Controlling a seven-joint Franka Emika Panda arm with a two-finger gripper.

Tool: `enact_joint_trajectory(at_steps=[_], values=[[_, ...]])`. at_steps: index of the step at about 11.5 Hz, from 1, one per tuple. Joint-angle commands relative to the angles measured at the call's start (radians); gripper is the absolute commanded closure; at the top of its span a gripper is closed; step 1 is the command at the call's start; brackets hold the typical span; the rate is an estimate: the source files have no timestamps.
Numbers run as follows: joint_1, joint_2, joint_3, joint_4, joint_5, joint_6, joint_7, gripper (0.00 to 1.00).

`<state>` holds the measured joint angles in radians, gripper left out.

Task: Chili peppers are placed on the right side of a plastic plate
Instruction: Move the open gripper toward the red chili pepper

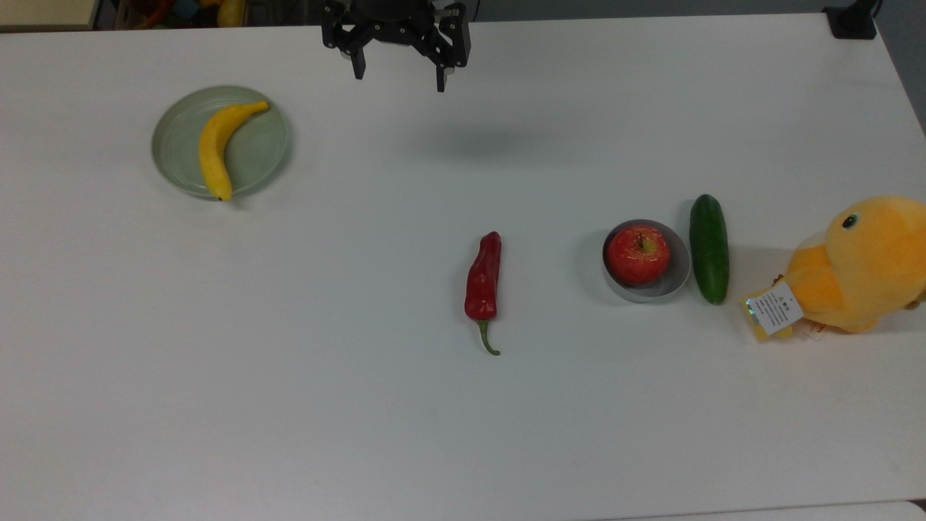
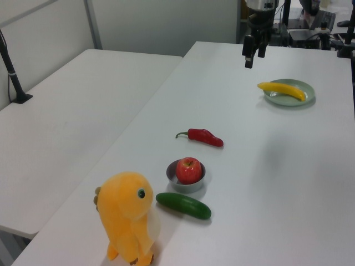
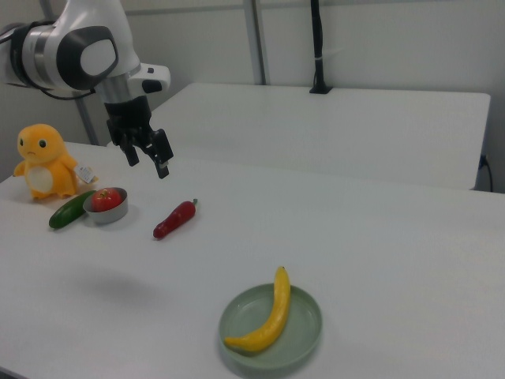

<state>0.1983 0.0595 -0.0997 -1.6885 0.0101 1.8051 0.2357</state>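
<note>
The black two-finger gripper (image 1: 400, 76) hung above the white table (image 1: 304, 376), fingers spread wide, holding nothing. The long glossy dark-red chili pepper (image 1: 483, 278) lay on the table well below it in the top view, untouched. The round pale grey-green plastic plate (image 1: 173, 137), carrying a yellow banana (image 1: 217, 148), sat well off from the gripper, at the left of the top view.

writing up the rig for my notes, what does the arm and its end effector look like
The arm has glossy white rounded shells with dark grey bands at the joints and a pale grey round cap. Its end effector is matt black and angular, with two slim black fingers and small pale fittings on the body.
</note>
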Motion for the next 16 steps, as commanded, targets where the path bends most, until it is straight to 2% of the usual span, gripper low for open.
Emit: enact_joint_trajectory(at_steps=[1,6,9,13,16], values=[[0.006,-0.03,-0.008,-0.036,-0.025,0.028,-0.068,0.0],[0.0,-0.023,-0.008,-0.039,-0.024,0.036,-0.072,0.0],[0.004,-0.012,-0.008,-0.072,-0.024,0.149,-0.061,0.0],[0.01,0.091,0.003,-0.068,-0.019,0.284,-0.058,0.0],[0.013,0.179,0.032,-0.066,-0.013,0.43,0.039,0.0]])
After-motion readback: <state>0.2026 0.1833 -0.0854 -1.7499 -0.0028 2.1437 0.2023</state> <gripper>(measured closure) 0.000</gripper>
